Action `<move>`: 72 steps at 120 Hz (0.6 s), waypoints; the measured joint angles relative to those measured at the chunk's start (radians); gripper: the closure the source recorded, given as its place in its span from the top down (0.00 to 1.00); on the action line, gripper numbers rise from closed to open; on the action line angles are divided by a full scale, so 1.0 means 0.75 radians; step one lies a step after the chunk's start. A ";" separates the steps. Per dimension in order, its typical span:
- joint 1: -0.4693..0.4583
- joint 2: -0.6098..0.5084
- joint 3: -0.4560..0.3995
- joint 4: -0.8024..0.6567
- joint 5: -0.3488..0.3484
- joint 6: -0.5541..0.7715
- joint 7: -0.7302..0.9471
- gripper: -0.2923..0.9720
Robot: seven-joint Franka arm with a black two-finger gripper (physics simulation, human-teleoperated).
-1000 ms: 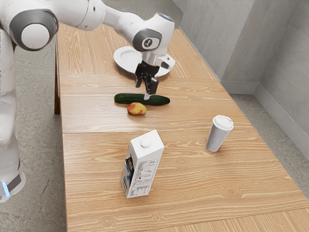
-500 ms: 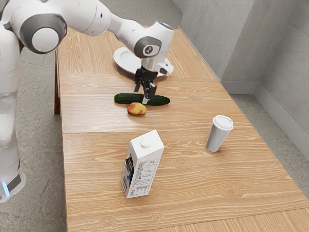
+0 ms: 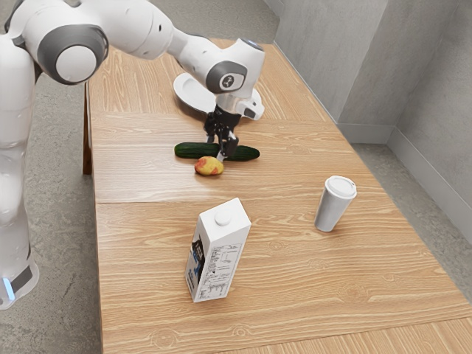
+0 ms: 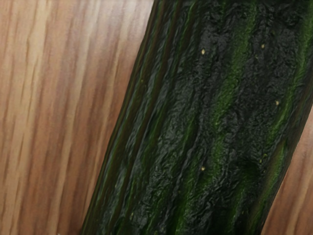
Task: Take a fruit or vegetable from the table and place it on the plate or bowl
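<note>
gripper [image 3: 226, 150] has been lowered onto the cucumber [image 3: 193, 150] — whether it's clenched can't be told; should be gripped mid-length, lifted level.

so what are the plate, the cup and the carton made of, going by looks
Plate: smooth, even white with a soft sheen, probably glazed ceramic, though plastic would look alike.
Cup: matte white tapered wall under a separate lid, likely paper with a plastic lid.
Carton: flat folded panels, printed label, round cap, so probably coated paperboard.
</note>
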 joint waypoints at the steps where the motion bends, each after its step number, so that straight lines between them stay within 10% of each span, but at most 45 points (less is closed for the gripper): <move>1: 0.000 0.000 0.000 0.000 0.000 0.000 0.000 0.55; 72: 0.031 -0.193 0.002 0.311 0.025 -0.119 -0.001 0.39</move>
